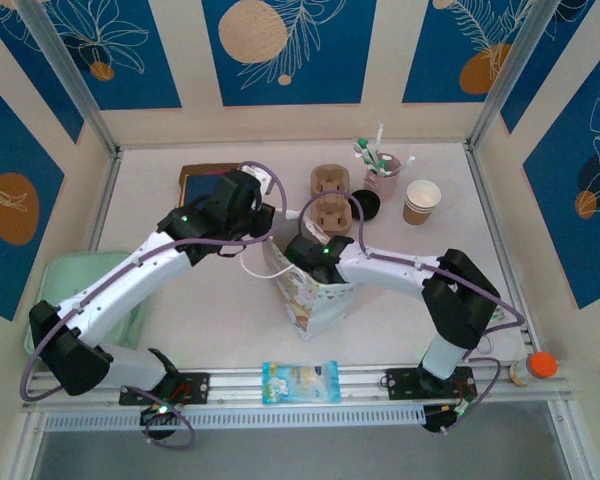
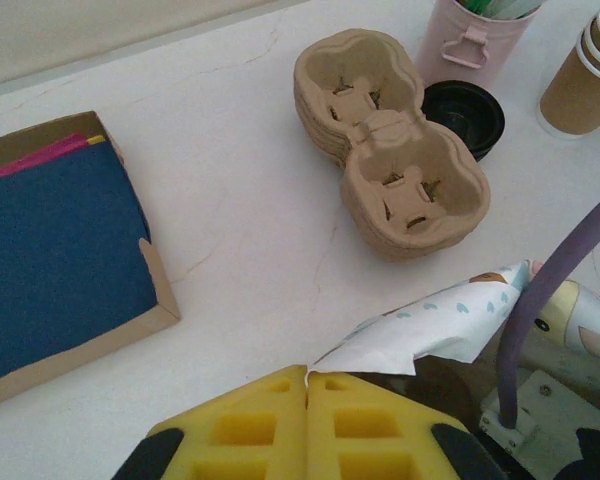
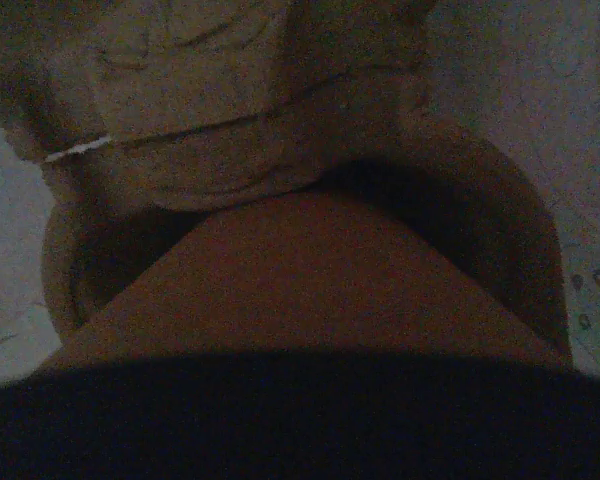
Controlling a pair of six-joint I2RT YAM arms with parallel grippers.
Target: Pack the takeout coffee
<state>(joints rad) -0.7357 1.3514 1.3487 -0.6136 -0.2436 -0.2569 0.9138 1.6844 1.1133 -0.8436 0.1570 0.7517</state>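
Top external view, left to right. A green tray [image 1: 75,290] sits at the left edge of the tabletop [image 1: 210,310]. A shallow cardboard box [image 1: 202,178] of blue napkins lies at the far side.

The left end effector [image 1: 268,238] reaches to the upper left corner of the printed paper bag [image 1: 318,295], which stands at mid-table. In the left wrist view its yellow fingers [image 2: 250,430] are pressed together, closed on the bag's white rim. A purple cable [image 2: 550,290] crosses that view in front of the bag.

The right end effector [image 1: 304,252] goes down into the bag's mouth. The bag walls and the wrist hide its jaws, so I cannot tell whether they are open or gripping.

The right wrist view is dim. A brown cup-like form, taken to be the takeout coffee [image 3: 310,280], sits close under the camera inside the bag, with a pulp-coloured shape behind it.

Beyond the bag are a stack of pulp cup carriers [image 2: 390,170], a black lid [image 2: 465,115] touching it, a pink cup [image 2: 470,40] of stirrers and nested brown cups [image 2: 585,85]. On the near rail lie a blue packet [image 1: 300,382] and, at far right, an orange-capped bottle [image 1: 540,367].
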